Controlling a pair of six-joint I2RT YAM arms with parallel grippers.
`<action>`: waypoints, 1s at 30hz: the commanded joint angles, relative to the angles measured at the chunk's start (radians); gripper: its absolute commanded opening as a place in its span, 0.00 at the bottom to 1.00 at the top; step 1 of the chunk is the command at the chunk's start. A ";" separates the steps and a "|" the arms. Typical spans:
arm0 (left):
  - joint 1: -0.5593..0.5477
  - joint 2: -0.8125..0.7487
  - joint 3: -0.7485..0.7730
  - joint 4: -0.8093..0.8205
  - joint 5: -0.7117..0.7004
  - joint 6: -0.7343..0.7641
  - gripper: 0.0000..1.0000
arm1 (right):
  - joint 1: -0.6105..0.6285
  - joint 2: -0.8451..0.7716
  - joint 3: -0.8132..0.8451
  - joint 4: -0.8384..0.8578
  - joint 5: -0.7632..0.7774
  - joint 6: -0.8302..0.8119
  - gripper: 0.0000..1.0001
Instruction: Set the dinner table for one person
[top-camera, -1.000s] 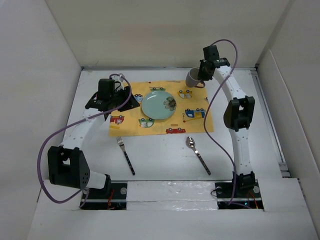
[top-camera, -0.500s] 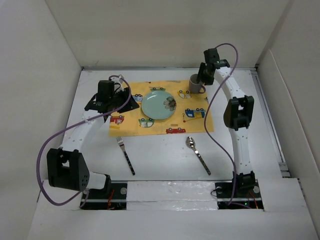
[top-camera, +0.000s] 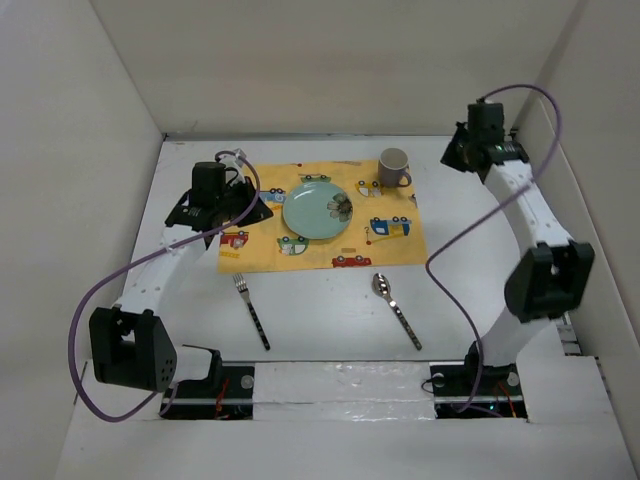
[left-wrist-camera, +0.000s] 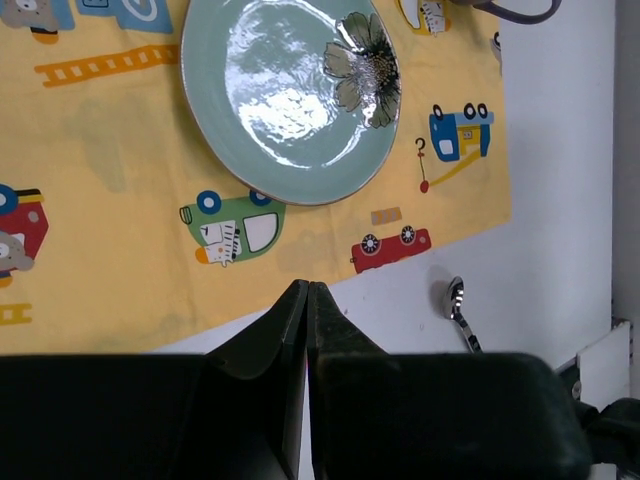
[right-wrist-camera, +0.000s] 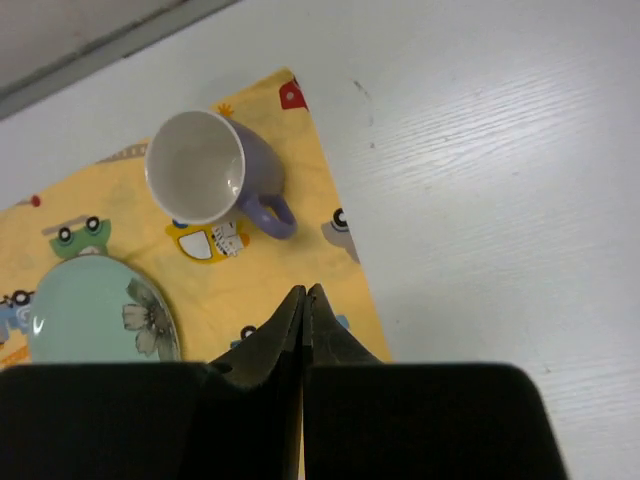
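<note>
One counter (top-camera: 330, 335) is carrying everything being counted here. One yellow car-print cloth (top-camera: 262, 258) is lying on it. One pale green plate (top-camera: 318, 208) and one purple mug (top-camera: 393, 167) are sitting on that cloth, making two pieces of crockery. One fork (top-camera: 253, 313) and one spoon (top-camera: 399, 315) are lying on the bare surface, making two pieces of cutlery. Two arms are standing over the setting: one left arm (top-camera: 160, 265) and one right arm (top-camera: 525, 205).
</note>
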 joint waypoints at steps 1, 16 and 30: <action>-0.004 -0.035 -0.025 0.039 0.053 -0.018 0.00 | -0.037 -0.265 -0.344 0.227 -0.105 -0.033 0.00; -0.004 -0.009 0.041 -0.005 0.030 0.009 0.19 | 0.320 -0.719 -1.055 -0.128 -0.295 0.283 0.63; -0.004 -0.037 -0.011 0.024 0.059 -0.005 0.20 | 0.497 -0.470 -0.973 -0.128 -0.151 0.224 0.62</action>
